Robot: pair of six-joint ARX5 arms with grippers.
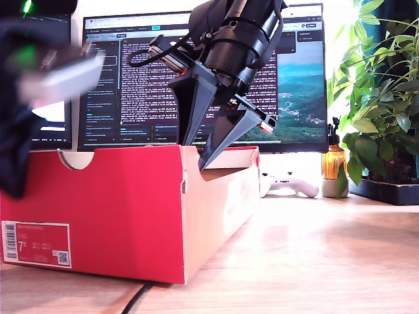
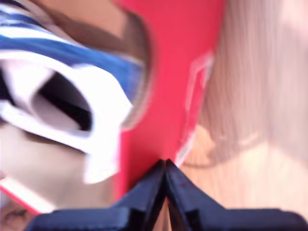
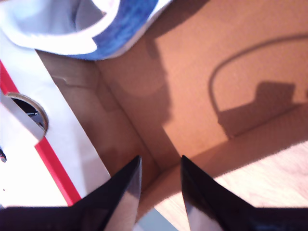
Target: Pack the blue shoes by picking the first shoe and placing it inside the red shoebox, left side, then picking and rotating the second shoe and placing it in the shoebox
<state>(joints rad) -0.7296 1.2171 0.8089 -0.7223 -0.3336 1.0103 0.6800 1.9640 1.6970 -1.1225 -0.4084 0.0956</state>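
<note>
Basically the risk is the box (image 1: 118, 209) getting knocked: my second hand (image 1: 196, 156) hangs with its tips at the rim on the exterior view's right end of the box, and the second wrist view has it (image 3: 161, 159) aimed straight at an inside corner, so a sideways move could catch the wall and drag or tip the box on the bench (image 1: 314, 248). Second risk, as I judge it: my first hand (image 2: 166, 163) sits right over the red wall (image 2: 163, 72) beside a shoe (image 2: 72, 96), and that view is smeared, so a fast move there could clip the shoe or the wall. Second hand: fingers apart, a moderate gap, nothing between them, touching nothing that I can see. First hand: tips pressed together, nothing held. The shoe (image 3: 96, 24) seems to lie in the box at the end away from the second hand, on the brown floor (image 3: 192, 48). Only one shoe shows clearly; I cannot tell where the other is. An arm (image 1: 52, 78) on the exterior view's left is too blurred to read, as is the dark shape under it.
</note>
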